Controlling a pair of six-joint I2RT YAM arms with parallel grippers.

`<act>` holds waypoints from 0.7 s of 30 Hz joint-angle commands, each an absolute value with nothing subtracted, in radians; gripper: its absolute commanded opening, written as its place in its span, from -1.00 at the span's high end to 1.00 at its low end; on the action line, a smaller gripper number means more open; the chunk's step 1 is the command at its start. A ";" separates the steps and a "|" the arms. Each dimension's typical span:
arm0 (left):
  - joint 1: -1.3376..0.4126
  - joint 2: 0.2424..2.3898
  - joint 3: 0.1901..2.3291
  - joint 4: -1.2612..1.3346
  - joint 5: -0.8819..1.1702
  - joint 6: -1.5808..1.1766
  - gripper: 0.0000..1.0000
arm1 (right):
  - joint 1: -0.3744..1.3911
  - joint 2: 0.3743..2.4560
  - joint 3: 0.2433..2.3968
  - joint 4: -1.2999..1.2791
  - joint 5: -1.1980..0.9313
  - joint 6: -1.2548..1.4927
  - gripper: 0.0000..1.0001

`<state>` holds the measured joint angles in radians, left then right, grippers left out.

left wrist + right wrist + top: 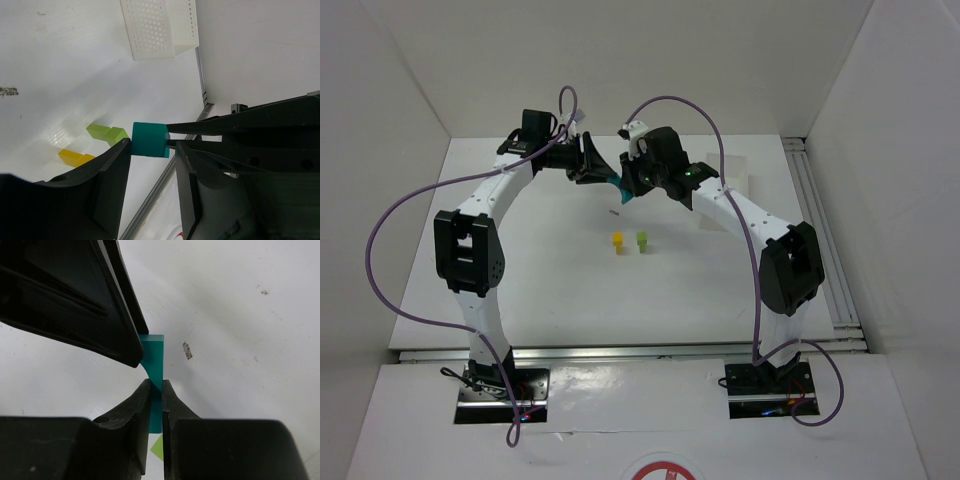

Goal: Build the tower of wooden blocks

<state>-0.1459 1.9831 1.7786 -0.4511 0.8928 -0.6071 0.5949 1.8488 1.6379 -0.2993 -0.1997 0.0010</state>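
1. Pinched by the right gripper (156,390), fingers pressed together across its thin faces near one end: the teal bridge piece (149,140).
2. Spread around the other end of that same piece: the left gripper (153,150). One tip touching a teal face, the other just beside it with a sliver of light between.
3. Nose to nose over the far half of the table (550,280), the left tool reaching in from the left and the right from the right.
4. Held off the tabletop between the two tools, seen edge-on from the right wrist, with the curve of the arch showing along one side. Not yet on any post.
5. Upright and side by side near the middle of the table: the yellow post (617,241) and the lime-green post (642,241). Yellow to the left and lime to the right in the overhead view, with a narrow gap between, not touching.
6. Both nearer the arm bases than the held piece, and well apart from it.
7. Toward the far right of the table, well apart from the posts: the white perforated tray (185,30).
8. On the tabletop between the tools and the posts in the overhead view: a small dark speck (187,350).
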 commanded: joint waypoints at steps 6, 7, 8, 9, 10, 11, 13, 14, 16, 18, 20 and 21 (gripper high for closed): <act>-0.144 1.990 1.796 -0.423 0.933 -0.607 -0.01 | 0.591 1.825 1.686 -0.268 -0.216 -0.015 0.70; -0.144 1.990 1.796 -0.423 0.933 -0.607 0.01 | 0.600 1.825 1.686 -0.268 -0.216 -0.015 0.70; -0.144 1.990 1.796 -0.423 0.933 -0.607 0.01 | 0.600 1.825 1.686 -0.259 -0.225 -0.015 0.70; -0.144 1.990 1.796 -0.423 0.933 -0.607 0.01 | 0.600 1.825 1.686 -0.259 -0.225 -0.015 0.70; -0.144 1.990 1.796 -0.423 0.933 -0.607 -0.01 | 0.600 1.825 1.686 -0.259 -0.225 -0.015 0.70; -0.144 1.990 1.796 -0.423 0.933 -0.607 -0.01 | 0.600 1.825 1.686 -0.259 -0.225 -0.015 0.70; -0.144 1.990 1.796 -0.423 0.933 -0.607 -0.01 | 0.600 1.825 1.686 -0.259 -0.225 -0.015 0.70; -0.144 1.990 1.796 -0.423 0.933 -0.607 -0.01 | 0.600 1.825 1.686 -0.259 -0.225 -0.015 0.70; -0.144 1.990 1.796 -0.423 0.933 -0.607 0.02 | 0.600 1.825 1.686 -0.259 -0.225 -0.015 0.70; -0.153 1.990 1.796 -0.423 0.933 -0.607 0.20 | 0.600 1.825 1.686 -0.259 -0.225 -0.015 0.70; -0.153 1.990 1.796 -0.423 0.933 -0.607 0.43 | 0.600 1.825 1.686 -0.259 -0.225 -0.015 0.70; -0.153 1.990 1.796 -0.423 0.933 -0.607 0.48 | 0.600 1.825 1.686 -0.259 -0.216 -0.015 0.70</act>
<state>-0.1459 1.9884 1.7786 -0.4488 0.8955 -0.6079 0.5953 1.8488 1.6382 -0.2993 -0.2024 0.0002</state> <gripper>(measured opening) 0.407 0.172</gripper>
